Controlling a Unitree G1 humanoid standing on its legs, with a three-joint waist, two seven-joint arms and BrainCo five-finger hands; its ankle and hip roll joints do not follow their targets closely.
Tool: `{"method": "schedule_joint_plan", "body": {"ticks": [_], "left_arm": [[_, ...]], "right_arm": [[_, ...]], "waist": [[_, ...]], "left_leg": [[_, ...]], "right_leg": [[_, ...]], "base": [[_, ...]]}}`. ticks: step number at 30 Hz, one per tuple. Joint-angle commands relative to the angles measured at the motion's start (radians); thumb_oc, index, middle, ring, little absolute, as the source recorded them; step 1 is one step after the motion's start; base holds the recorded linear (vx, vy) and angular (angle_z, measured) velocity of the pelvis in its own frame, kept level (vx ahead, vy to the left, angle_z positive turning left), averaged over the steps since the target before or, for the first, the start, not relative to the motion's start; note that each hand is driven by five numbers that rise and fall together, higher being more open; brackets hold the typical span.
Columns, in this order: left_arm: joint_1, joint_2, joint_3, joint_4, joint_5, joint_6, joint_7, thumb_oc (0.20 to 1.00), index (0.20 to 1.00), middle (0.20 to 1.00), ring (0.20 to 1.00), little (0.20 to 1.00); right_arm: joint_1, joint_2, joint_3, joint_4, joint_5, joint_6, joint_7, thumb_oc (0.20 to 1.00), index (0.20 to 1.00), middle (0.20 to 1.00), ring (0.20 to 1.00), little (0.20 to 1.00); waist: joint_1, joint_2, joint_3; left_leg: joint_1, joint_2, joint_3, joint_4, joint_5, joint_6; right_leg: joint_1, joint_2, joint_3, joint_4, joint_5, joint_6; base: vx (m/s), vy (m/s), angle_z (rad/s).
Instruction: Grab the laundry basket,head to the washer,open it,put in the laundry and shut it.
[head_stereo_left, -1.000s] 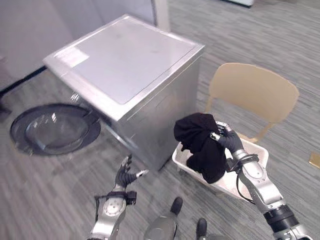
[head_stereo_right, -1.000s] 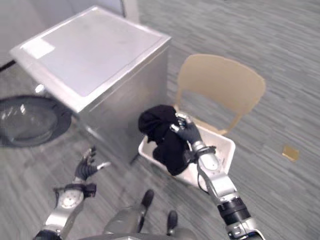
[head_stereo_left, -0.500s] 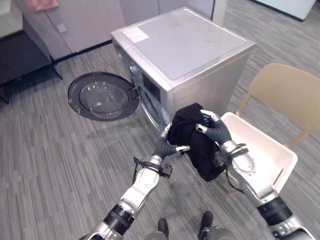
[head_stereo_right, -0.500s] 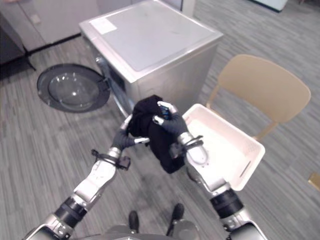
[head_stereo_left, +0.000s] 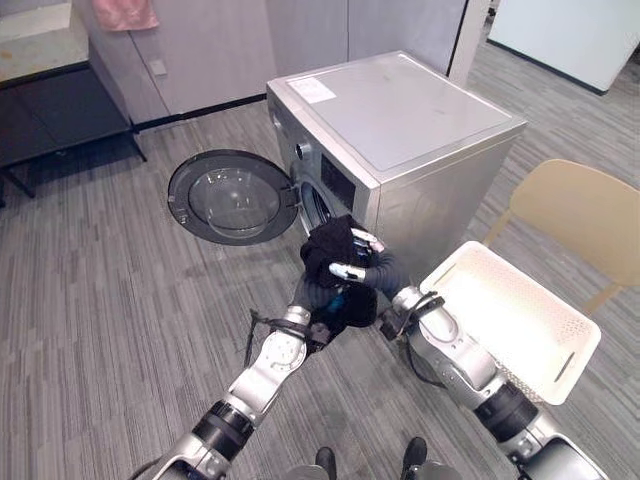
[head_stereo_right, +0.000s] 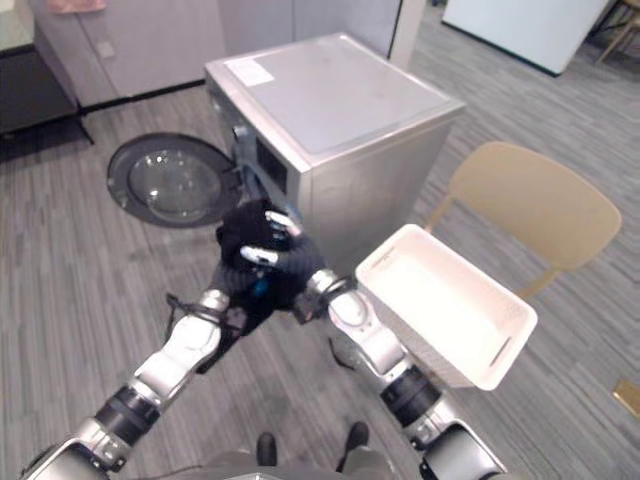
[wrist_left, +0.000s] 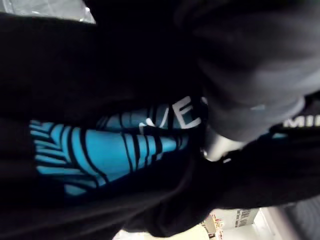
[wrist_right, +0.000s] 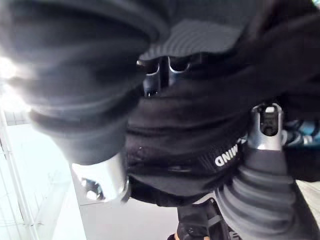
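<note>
A black garment (head_stereo_left: 333, 262) with a blue print (wrist_left: 100, 150) is bunched in front of the silver washer's (head_stereo_left: 400, 120) round opening (head_stereo_left: 318, 205). My right hand (head_stereo_left: 368, 272) is opening on it from the right, with fingers (wrist_right: 265, 125) curled into the cloth. Just below, my left hand (head_stereo_left: 308, 298) reaches up under the bundle from the left and is partly buried in the cloth. The washer's glass door (head_stereo_left: 232, 195) is swung wide open to the left. A white laundry basket (head_stereo_left: 560, 330) stands at the right, behind my right arm, and looks empty.
A tan chair (head_stereo_left: 585, 220) stands at the right beside the basket. A dark low table (head_stereo_left: 60, 110) is at the back left, with a pink cloth (head_stereo_left: 125, 12) hanging on the wall above it. Grey striped floor lies open to the left of the door.
The view has swung left toward the washer's front. My right hand has carried the black garment from beside the basket up to the washer's opening, and my left hand has moved in under it.
</note>
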Motion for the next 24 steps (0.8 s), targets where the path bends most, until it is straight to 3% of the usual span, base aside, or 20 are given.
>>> {"method": "schedule_joint_plan", "body": {"ticks": [1,5,7,10,14,18,20,24], "left_arm": [[-0.017,-0.018,0.067,-0.003,-0.001,-0.051,0.024,0.2,0.2,0.2,0.2,0.2],[0.091,-0.012,0.154,-0.013,-0.065,-0.05,0.004,0.2,0.2,0.2,0.2,0.2],[0.201,-0.017,0.245,0.018,-0.108,-0.042,-0.016,0.2,0.2,0.2,0.2,0.2],[0.273,-0.024,0.307,0.063,-0.134,-0.028,-0.043,0.2,0.2,0.2,0.2,0.2],[0.336,-0.045,0.403,0.231,-0.175,0.008,-0.086,0.2,0.2,0.2,0.2,0.2],[0.359,-0.038,0.477,0.336,-0.171,0.025,-0.086,0.2,0.2,0.2,0.2,0.2],[0.367,-0.037,0.484,0.348,-0.166,0.029,-0.087,0.2,0.2,0.2,0.2,0.2],[0.349,-0.032,0.49,0.368,-0.144,0.029,-0.069,0.2,0.2,0.2,0.2,0.2]], "right_arm": [[-0.008,0.008,-0.086,-0.061,-0.105,-0.053,-0.005,1.0,1.0,1.0,1.0,1.0],[0.075,-0.056,-0.16,-0.074,-0.245,-0.052,-0.027,1.0,1.0,1.0,1.0,1.0],[0.175,-0.112,-0.235,-0.05,-0.332,-0.048,-0.03,1.0,1.0,1.0,1.0,1.0],[0.259,-0.147,-0.284,-0.023,-0.378,-0.035,-0.012,1.0,1.0,1.0,1.0,1.0],[0.38,-0.192,-0.356,0.123,-0.444,-0.021,0.007,1.0,1.0,1.0,1.0,1.0],[0.423,-0.189,-0.36,0.285,-0.474,-0.009,0.011,1.0,1.0,1.0,1.0,1.0],[0.422,-0.186,-0.35,0.309,-0.484,-0.006,0.011,1.0,1.0,1.0,1.0,1.0],[0.414,-0.18,-0.349,0.368,-0.525,0.009,-0.023,1.0,1.0,1.0,1.0,1.0]], "waist": [[0.002,-0.014,-0.019],[-0.001,-0.018,-0.027],[0.0,-0.02,-0.033],[0.0,-0.019,-0.029],[0.007,-0.012,0.007],[-0.001,-0.016,0.037],[0.0,-0.016,0.032],[0.005,-0.028,0.035]], "left_leg": [[-0.006,-0.034,-0.081,-0.01,-0.063,0.02],[-0.015,-0.033,-0.091,0.0,-0.062,0.015],[-0.027,-0.027,-0.104,0.0,-0.05,0.002],[-0.043,-0.024,-0.121,0.01,-0.045,-0.008],[-0.127,-0.029,-0.153,0.093,-0.04,-0.035],[-0.194,0.025,-0.02,0.16,-0.041,-0.033],[-0.181,0.034,-0.017,0.14,-0.055,-0.042],[-0.242,0.09,0.074,0.09,0.025,-0.063]], "right_leg": [[0.047,0.08,0.117,0.04,-0.141,0.041],[0.071,0.095,0.141,-0.009,-0.138,0.03],[0.09,0.104,0.133,-0.051,-0.132,0.021],[0.098,0.106,0.106,-0.075,-0.131,0.018],[0.097,0.095,0.01,-0.085,-0.149,-0.002],[0.106,0.06,-0.098,-0.068,-0.179,-0.011],[0.123,0.06,-0.101,-0.068,-0.199,-0.003],[0.159,0.022,-0.187,-0.07,-0.199,0.011]], "base": [[0.01,-0.071,0.13],[0.03,-0.106,0.11],[0.05,-0.167,0.3],[0.0,-0.115,0.42],[-0.03,-0.082,0.77],[0.04,0.03,1.11],[0.15,0.043,0.93],[0.15,0.14,0.53]]}}
